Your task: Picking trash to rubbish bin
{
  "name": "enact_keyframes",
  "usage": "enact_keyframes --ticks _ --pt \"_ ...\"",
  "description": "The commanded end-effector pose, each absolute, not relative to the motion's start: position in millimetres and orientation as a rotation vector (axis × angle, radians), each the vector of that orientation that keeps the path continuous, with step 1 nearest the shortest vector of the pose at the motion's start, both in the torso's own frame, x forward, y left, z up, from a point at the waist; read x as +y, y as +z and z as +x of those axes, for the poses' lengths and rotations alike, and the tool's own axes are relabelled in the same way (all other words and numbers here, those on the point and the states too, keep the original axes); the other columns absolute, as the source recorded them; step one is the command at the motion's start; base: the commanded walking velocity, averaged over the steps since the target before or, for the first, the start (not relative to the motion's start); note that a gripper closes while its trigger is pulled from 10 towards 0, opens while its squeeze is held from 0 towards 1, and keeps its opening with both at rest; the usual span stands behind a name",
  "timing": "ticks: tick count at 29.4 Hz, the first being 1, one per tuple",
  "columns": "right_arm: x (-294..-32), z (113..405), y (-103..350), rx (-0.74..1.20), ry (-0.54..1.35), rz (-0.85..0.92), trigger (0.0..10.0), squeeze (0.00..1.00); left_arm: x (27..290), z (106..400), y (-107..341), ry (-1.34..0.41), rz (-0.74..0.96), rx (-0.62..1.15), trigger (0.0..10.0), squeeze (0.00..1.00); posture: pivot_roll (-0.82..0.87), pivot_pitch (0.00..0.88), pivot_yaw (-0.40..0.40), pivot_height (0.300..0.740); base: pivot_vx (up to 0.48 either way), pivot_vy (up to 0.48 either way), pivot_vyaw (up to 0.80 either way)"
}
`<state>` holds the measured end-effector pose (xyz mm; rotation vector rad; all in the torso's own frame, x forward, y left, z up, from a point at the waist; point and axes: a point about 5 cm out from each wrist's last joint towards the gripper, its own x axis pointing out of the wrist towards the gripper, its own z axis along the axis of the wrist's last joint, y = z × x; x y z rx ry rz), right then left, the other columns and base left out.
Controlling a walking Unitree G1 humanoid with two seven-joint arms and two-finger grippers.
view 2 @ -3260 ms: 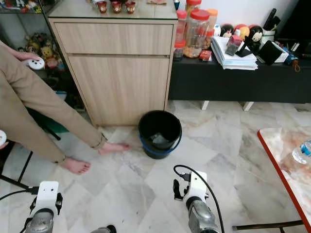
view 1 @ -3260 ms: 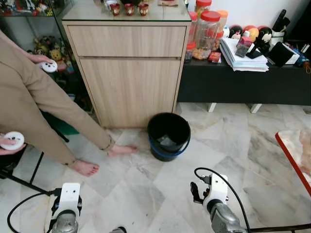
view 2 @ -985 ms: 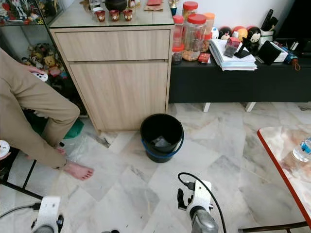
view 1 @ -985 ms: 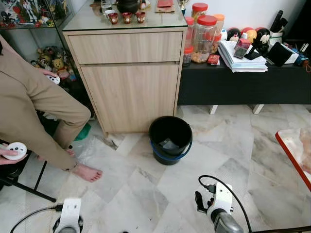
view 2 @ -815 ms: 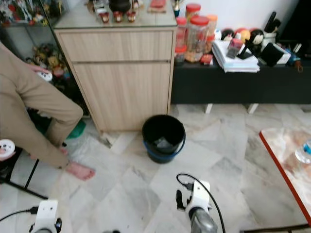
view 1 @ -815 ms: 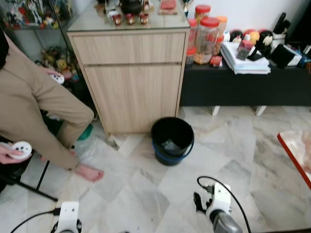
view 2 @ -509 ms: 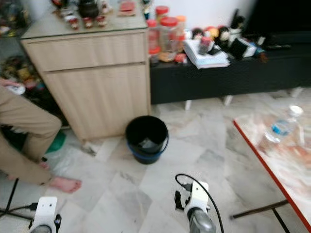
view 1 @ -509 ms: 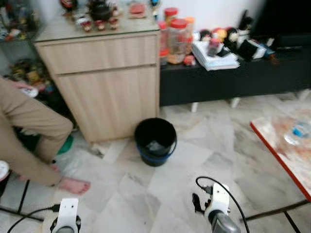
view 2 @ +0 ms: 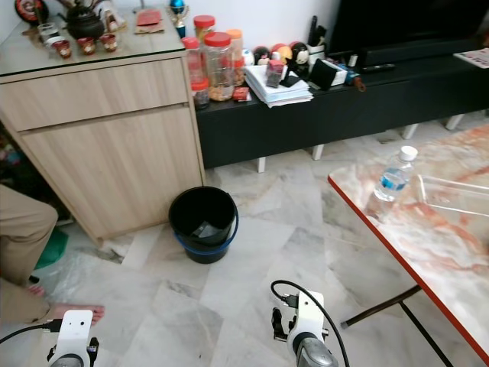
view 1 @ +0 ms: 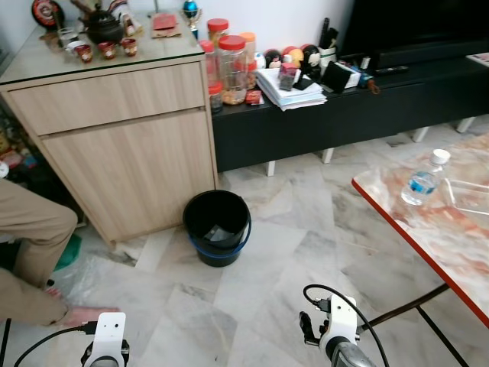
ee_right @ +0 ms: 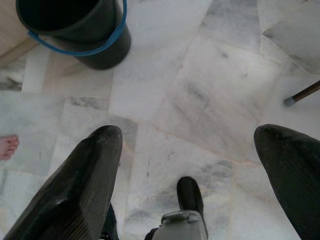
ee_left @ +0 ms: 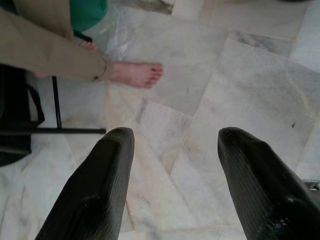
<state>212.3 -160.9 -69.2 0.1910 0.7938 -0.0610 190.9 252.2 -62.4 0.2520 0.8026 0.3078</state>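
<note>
Black bin upright on the marble floor, a bottle up on the tabletop.
The round rubbish bin (view 1: pixel 217 236) has a blue handle hanging at its rim and something pale lying inside. The clear plastic bottle (view 2: pixel 392 177), white cap, blue label, stands upright near the tabletop's red edge.

- Black bin (view 2: pixel 202 223), blue-rimmed, on marble floor (view 2: pixel 252 267) before wood cabinet (view 2: pixel 107 130).
- Water bottle (view 2: pixel 396 176) upright on red-edged tabletop (view 2: pixel 428 237).
- Bare foot (view 2: pixel 72 312) near the left edge.
</note>
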Motion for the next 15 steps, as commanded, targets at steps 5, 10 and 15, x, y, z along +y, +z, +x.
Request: enact_keyframes --ticks 5,10,15 --pt "-158.5 215.4 -67.8 0.794 -0.057 0.187 10.0 0.0 250.5 191.5 -62.8 0.294 0.265 0.808 10.0 0.0 0.11 0.051 0.012 0.74 0.0 0.0 -0.71" --pt "-158.5 212.9 -69.2 0.8 -0.062 0.185 10.0 0.0 250.2 189.8 -63.9 0.303 0.259 0.815 10.0 0.0 0.11 0.063 0.013 0.74 0.0 0.0 -0.71" --pt "-158.8 210.4 -70.7 0.808 -0.06 0.181 10.0 0.0 250.0 188.3 -64.7 0.308 0.253 0.819 10.0 0.0 0.11 0.07 0.01 0.74 0.0 0.0 -0.71"
